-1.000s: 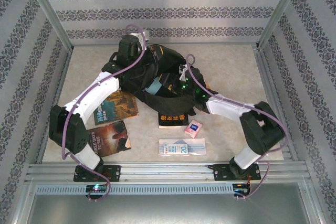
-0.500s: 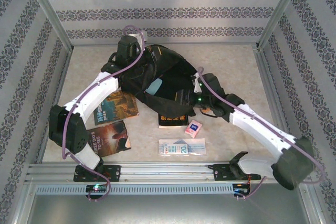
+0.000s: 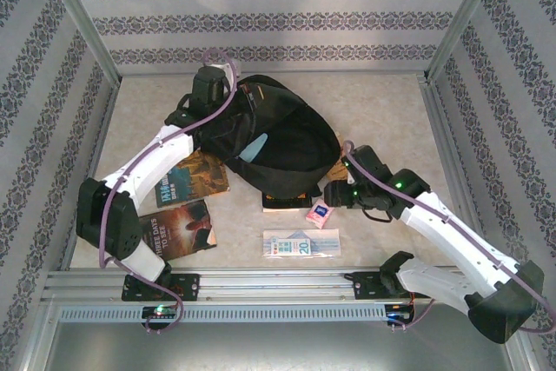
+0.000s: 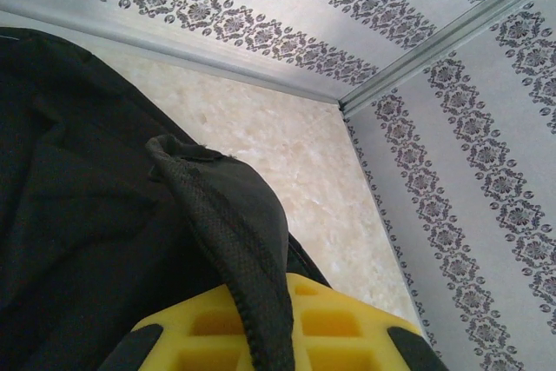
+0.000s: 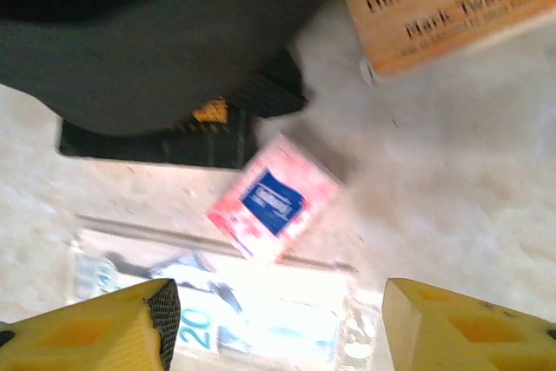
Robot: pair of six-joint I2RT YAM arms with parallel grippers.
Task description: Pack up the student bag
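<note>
Bag point(image 3: 287, 141) rim pinched for loading

Two books point(image 3: 191, 178) lie left of the bag, which sprawls centre-back. My left gripper point(image 4: 261, 336) clamps its far rim, likely to prop the mouth. Off its front right, my right gripper point(image 5: 278, 327) gapes over a card point(image 5: 274, 197).

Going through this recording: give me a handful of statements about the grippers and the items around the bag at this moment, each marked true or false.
1. The left gripper is shut on fabric of the student bag. True.
2. The right gripper grips the pink card. False: its jaws stand open above the card, which lies on the table.
3. Two books lie beside the left arm, the farther book and the nearer book. True.
4. The packet marked 20 is inside the bag. False: it lies flat on the table, nearer the arm bases than the bag.
</note>
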